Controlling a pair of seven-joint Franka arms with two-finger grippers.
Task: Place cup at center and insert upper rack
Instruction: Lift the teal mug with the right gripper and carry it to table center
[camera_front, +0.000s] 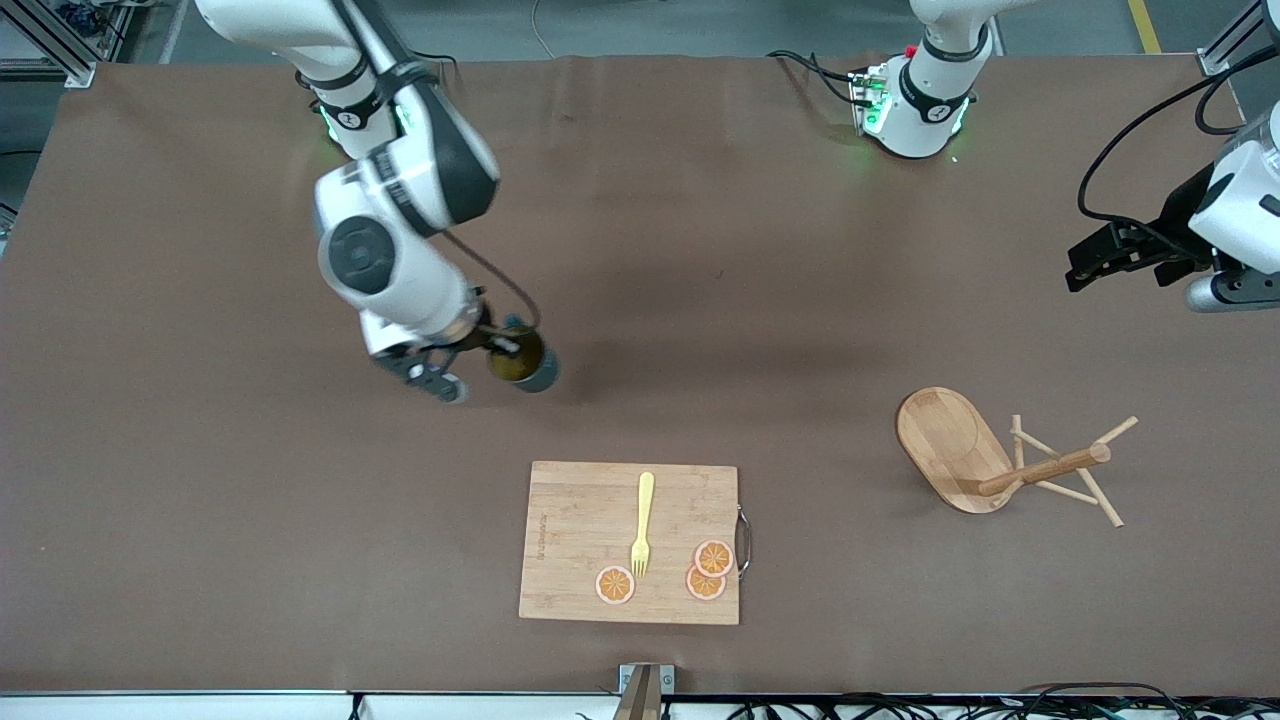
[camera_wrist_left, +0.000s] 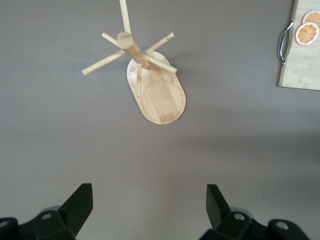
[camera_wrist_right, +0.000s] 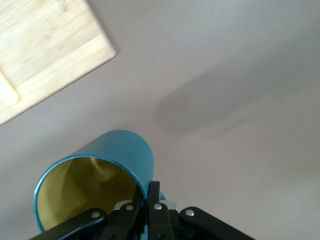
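above the table, right gripper (camera_front: 497, 347) pinches the cup (camera_front: 524, 362) rim, seemingly lifted.

Both arms are showing glossy white shells with black joint bands. Green lights are glowing at both bases. Black cables are trailing along each arm. The left hand (camera_wrist_left: 148, 210) is presenting black fingers with silver screws. The right hand (camera_wrist_right: 150, 210) is showing black linkages with silver rivets.
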